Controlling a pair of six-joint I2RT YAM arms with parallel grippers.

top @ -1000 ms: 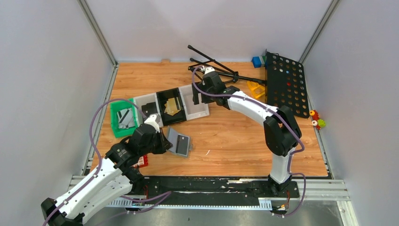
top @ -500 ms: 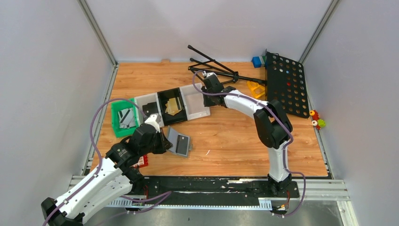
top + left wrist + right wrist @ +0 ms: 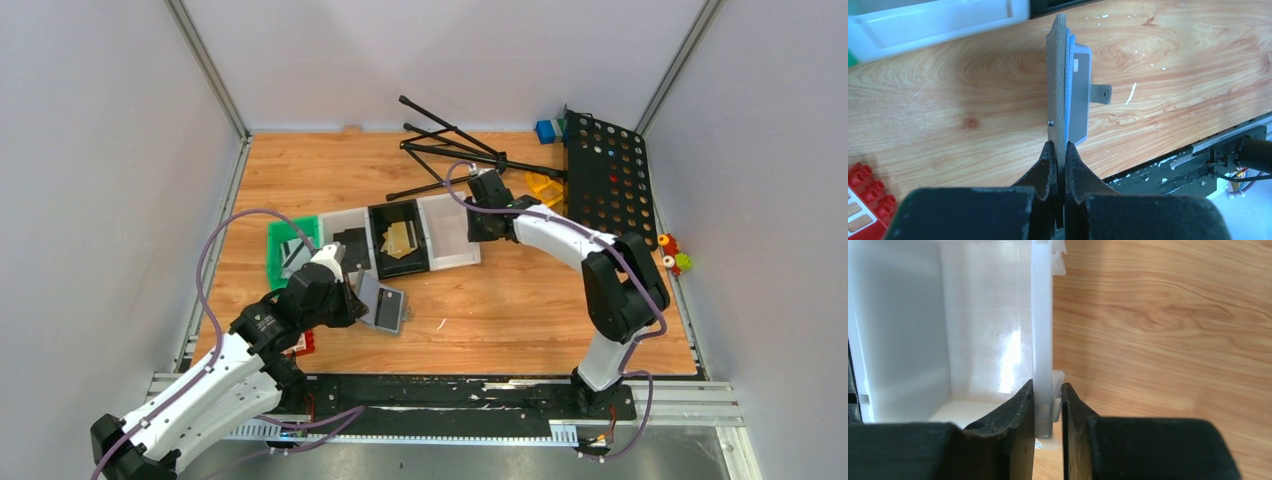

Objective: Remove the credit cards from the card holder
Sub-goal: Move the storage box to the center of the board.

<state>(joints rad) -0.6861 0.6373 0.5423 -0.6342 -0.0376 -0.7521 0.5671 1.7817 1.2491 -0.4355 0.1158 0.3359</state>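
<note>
Above the wooden table [image 3: 520, 300], front-left, the flat grey folding card holder [image 3: 388, 306] has one flap clenched in the left gripper [image 3: 1058, 147], long axis pointing away from it; the right gripper [image 3: 1047, 395], pinching the white plastic tray [image 3: 1042, 315] by its wall, is well apart.

A row of green, white and black plastic trays [image 3: 446, 238] is shown on the wooden tabletop [image 3: 520, 300]; a black perforated board [image 3: 603, 185] is seen far right.

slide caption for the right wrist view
Right claw clamped on the side wall of the white tray, wooden table beside it.
</note>
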